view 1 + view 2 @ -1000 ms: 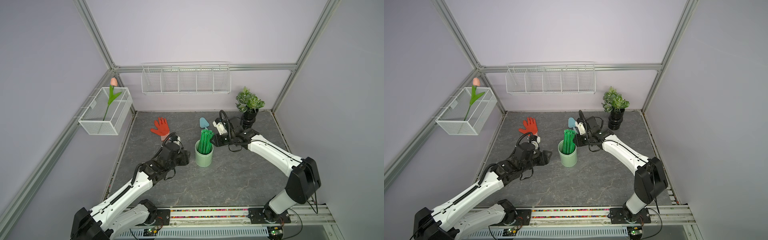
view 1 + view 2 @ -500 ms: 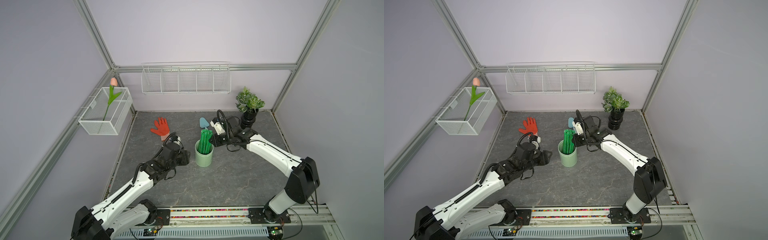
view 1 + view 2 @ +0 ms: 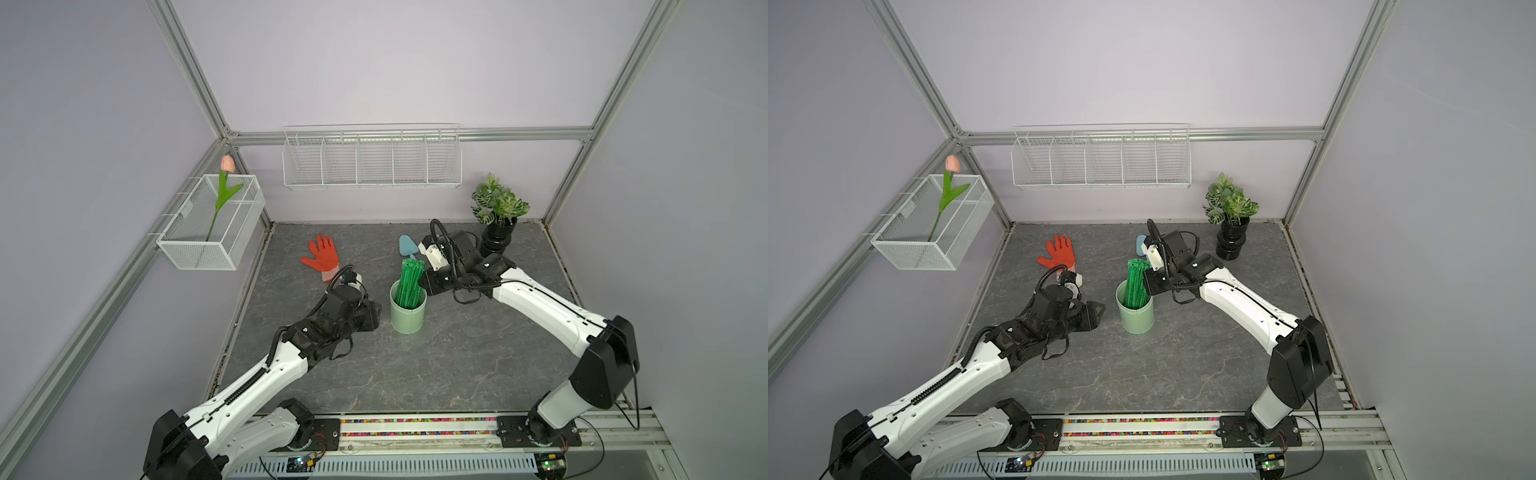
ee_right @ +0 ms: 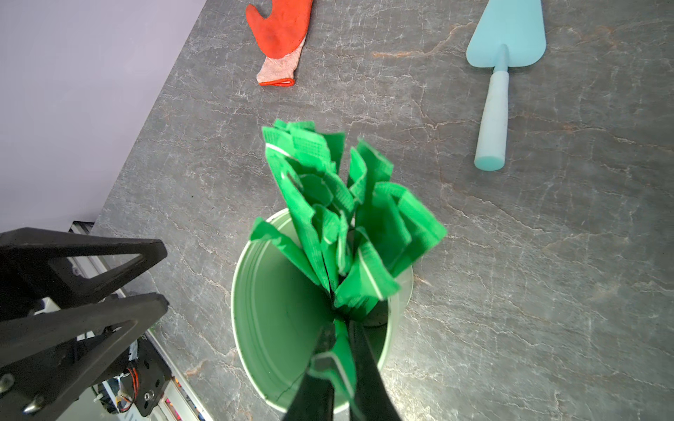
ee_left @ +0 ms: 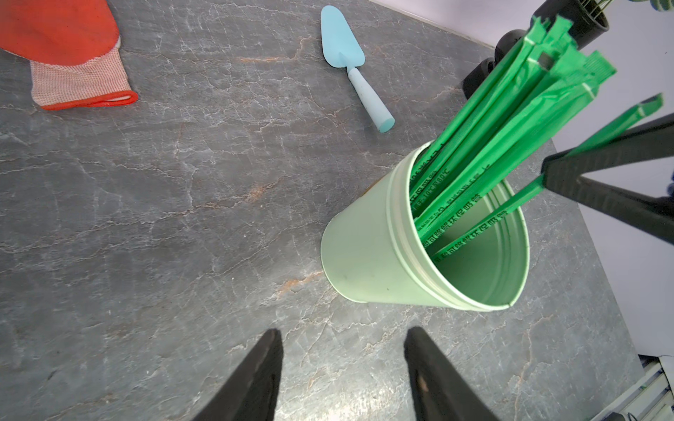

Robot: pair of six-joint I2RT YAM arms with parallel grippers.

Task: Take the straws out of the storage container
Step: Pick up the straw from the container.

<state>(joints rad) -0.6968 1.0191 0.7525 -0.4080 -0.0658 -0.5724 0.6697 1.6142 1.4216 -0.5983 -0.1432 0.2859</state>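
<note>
Straws are seen standing as a bright green bundle inside the storage container, a pale mint cup set upright near the middle of the grey marbled counter. This is shown in both top views. The bundle is leaned against one side of the cup, so much of the inside is left bare, and the flattened tops are raised well above the rim. Small dark print can be made out along the wrappers in the left wrist view.

The right tool is closed on the straws just above the rim, at the edge of the bundle. Green wrapping is pinched between its two black fingers. In the left wrist view one straw is shown slightly parted from the others where it is clamped.

The left tool is held well above the counter just beside the cup, on the side away from the right arm. Its jaws are spread, nothing is gripped between them, and a strip of bare counter is visible between them and the cup.

Behind the cup a red glove and a light blue trowel are laid flat. A potted plant is placed in the far corner. A wire rack is hung on the back wall, and a mesh basket holding a tulip is fixed to the side wall.
</note>
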